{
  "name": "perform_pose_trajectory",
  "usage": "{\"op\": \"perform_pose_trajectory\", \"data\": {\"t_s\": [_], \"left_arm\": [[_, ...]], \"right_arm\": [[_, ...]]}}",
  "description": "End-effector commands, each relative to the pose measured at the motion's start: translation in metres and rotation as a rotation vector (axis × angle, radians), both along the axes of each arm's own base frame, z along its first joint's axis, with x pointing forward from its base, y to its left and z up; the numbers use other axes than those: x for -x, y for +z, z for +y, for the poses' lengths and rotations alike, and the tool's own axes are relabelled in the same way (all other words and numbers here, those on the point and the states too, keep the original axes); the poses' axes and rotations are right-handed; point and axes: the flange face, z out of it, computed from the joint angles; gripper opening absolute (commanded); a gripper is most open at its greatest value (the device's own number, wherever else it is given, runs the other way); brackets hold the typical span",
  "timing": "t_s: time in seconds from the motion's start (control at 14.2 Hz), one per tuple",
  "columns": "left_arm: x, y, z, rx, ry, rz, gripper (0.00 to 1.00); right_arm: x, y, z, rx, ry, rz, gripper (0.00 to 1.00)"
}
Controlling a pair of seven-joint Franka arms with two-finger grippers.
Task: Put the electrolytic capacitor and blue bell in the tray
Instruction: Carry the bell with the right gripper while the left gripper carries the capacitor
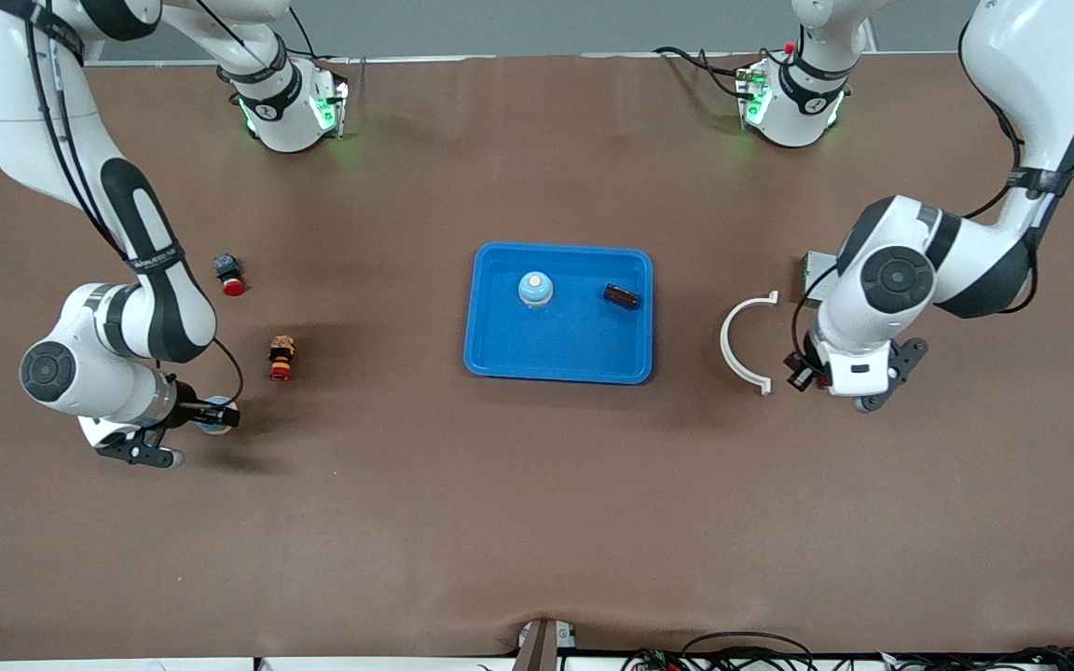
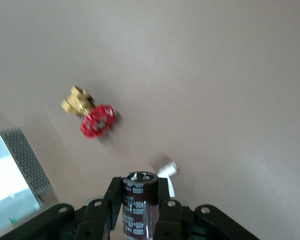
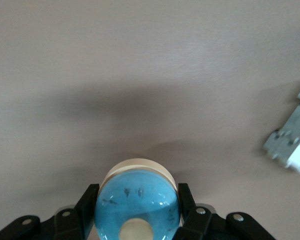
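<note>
The bright blue tray [image 1: 500, 359] lies mid-table. In it are a blue bell [image 1: 535, 289] and a dark capacitor [image 1: 621, 296]. My left gripper [image 1: 803, 376] is beside a white arc, toward the left arm's end of the table. It is shut on a second dark electrolytic capacitor [image 2: 139, 200], upright between the fingers of the left gripper [image 2: 139, 182]. My right gripper [image 1: 213, 415] is low over the table toward the right arm's end. The right gripper [image 3: 138, 192] is shut on a second blue bell [image 3: 138, 205] with a cream base.
A white curved arc [image 1: 744, 340] lies between the tray and the left gripper. A grey metal box [image 1: 817, 268] lies partly under the left arm, and shows in the left wrist view [image 2: 15, 170] near a brass valve with a red wheel [image 2: 90, 116]. A red button [image 1: 230, 275] and a small brown-and-red part [image 1: 282, 359] lie near the right arm.
</note>
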Motion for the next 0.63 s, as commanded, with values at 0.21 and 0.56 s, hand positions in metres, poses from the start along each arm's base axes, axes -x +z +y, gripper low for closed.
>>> {"op": "perform_pose_trajectory", "data": {"t_s": [0.21, 0.56], "left_arm": [[0.019, 0.005, -0.075, 0.016, 0.085, -0.021, 0.00], [0.024, 0.002, -0.146, 0.075, 0.181, -0.036, 0.00]], "right_arm": [[0.012, 0.054, 0.140, 0.021, -0.195, 0.027, 0.00], [0.035, 0.066, 0.244, 0.032, -0.309, 0.009, 0.00]]}}
